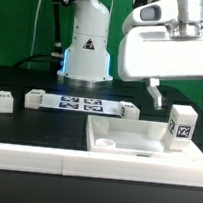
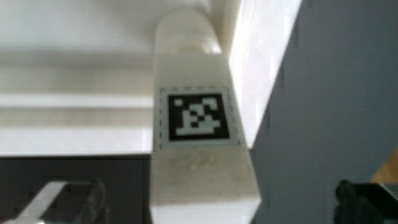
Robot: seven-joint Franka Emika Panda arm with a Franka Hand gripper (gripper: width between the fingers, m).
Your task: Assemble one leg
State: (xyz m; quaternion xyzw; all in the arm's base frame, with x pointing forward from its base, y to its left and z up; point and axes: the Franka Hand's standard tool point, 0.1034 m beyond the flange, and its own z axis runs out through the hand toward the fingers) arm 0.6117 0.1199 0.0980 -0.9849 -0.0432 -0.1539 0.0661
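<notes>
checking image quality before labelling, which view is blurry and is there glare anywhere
Wrist view: soft and out of focus all over, the small white plastic leg post close up, its black-and-white tag smeared. Exterior view: sharper, but the large flat white panel looks washed out and the tag on the post stays unreadable.

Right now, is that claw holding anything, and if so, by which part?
Nothing is held. The gripper stands open above the leg, its fingers apart and clear of it.

White leg (image 1: 180,128), black-and-white tag; white panel (image 1: 136,143); black table (image 1: 27,127); green backdrop (image 1: 139,8).
</notes>
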